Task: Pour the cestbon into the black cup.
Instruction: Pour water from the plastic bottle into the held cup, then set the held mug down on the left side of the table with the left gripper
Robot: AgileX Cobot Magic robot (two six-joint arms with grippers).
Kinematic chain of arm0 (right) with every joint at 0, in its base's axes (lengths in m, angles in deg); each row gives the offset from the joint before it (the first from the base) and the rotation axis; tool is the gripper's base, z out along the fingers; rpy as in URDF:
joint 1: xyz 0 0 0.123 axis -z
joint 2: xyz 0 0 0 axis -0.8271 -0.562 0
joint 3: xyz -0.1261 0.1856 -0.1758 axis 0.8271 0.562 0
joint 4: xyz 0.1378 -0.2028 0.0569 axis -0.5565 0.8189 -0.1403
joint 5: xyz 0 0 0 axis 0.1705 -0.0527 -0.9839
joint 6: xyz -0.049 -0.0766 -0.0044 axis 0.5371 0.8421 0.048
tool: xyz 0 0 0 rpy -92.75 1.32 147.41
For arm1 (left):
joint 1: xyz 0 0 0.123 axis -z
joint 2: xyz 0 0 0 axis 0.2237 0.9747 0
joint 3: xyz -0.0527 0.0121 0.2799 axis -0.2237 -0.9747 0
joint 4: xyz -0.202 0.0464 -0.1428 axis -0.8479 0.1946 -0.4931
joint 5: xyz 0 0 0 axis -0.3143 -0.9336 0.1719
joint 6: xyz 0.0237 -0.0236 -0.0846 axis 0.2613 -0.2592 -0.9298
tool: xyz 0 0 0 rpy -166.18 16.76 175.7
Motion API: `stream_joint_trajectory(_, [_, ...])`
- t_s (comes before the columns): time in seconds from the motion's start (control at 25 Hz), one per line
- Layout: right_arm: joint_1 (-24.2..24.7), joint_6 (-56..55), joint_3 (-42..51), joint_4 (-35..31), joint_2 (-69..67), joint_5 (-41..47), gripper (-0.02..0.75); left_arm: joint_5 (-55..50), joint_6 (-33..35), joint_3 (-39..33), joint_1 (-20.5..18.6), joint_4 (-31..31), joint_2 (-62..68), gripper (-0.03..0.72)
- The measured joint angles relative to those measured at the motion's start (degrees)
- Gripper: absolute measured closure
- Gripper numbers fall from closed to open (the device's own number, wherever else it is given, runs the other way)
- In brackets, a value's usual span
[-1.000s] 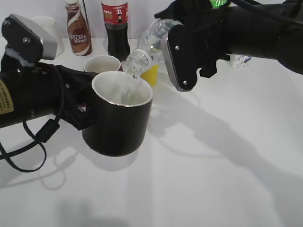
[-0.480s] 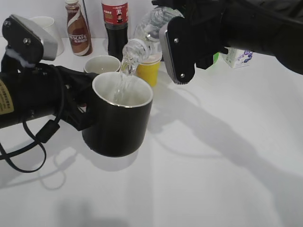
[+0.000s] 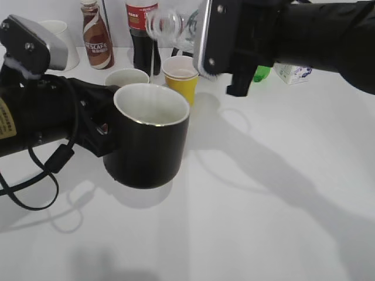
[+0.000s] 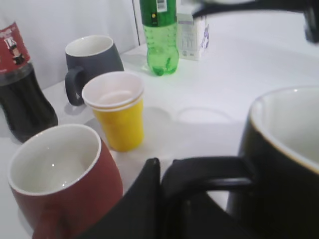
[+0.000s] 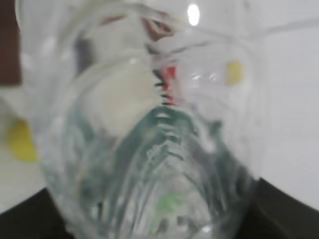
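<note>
The right gripper, clamped on the cestbon, has lifted it back above the yellow paper cup, a thin stream still falling, while the left gripper stays closed on the black cup's handle, left of that paper cup.

Exterior view slants down across the table, left wrist view low beside black cup, sharing yellow cup, right wrist view pressed against bottle
</note>
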State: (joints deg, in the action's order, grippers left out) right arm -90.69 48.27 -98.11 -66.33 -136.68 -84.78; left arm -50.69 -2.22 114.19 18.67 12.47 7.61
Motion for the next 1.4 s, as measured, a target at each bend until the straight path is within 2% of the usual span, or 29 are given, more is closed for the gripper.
stream_joint_trajectory(0.12, [-1.28, -14.06, 0.00, -0.12, 0.00, 2.02, 0.301, 1.42, 0.06, 0.00, -0.12, -0.37, 0.00, 0.657])
stream_joint_trajectory(0.24, [-2.62, -35.02, 0.00, -0.20, 0.00, 1.14, 0.301, 3.67, 0.06, 0.00, -1.37, -1.23, 0.00, 0.657])
stream_joint_trajectory(0.36, [-2.61, -55.08, 0.05, -0.35, 0.00, -1.86, 0.301, 7.01, 0.33, 0.00, -4.48, -3.58, 0.00, 0.657])
stream_joint_trajectory(0.48, [-1.37, -64.39, 0.05, -2.26, 0.06, -2.83, 0.301, 10.55, 2.11, 0.00, -9.81, -6.29, 0.00, 0.657])
stream_joint_trajectory(0.72, [6.03, -68.43, 0.47, -3.61, 0.11, -2.08, 0.301, 14.93, 6.31, 0.53, -23.37, -14.54, 1.87, 0.657])
stream_joint_trajectory(0.88, [9.08, -69.11, 3.11, -3.87, 0.18, -1.95, 0.301, 24.15, 6.86, 0.65, -29.78, -16.63, 8.77, 0.657])
stream_joint_trajectory(1.12, [9.30, -69.42, 8.25, -3.96, 0.18, -2.06, 0.301, 34.90, 7.36, 1.80, -31.47, -16.87, 22.64, 0.657])
stream_joint_trajectory(1.4, [9.34, -69.52, 9.26, -3.98, 0.19, -3.41, 0.301, 36.16, 7.62, 1.89, -31.47, -16.81, 32.48, 0.657])
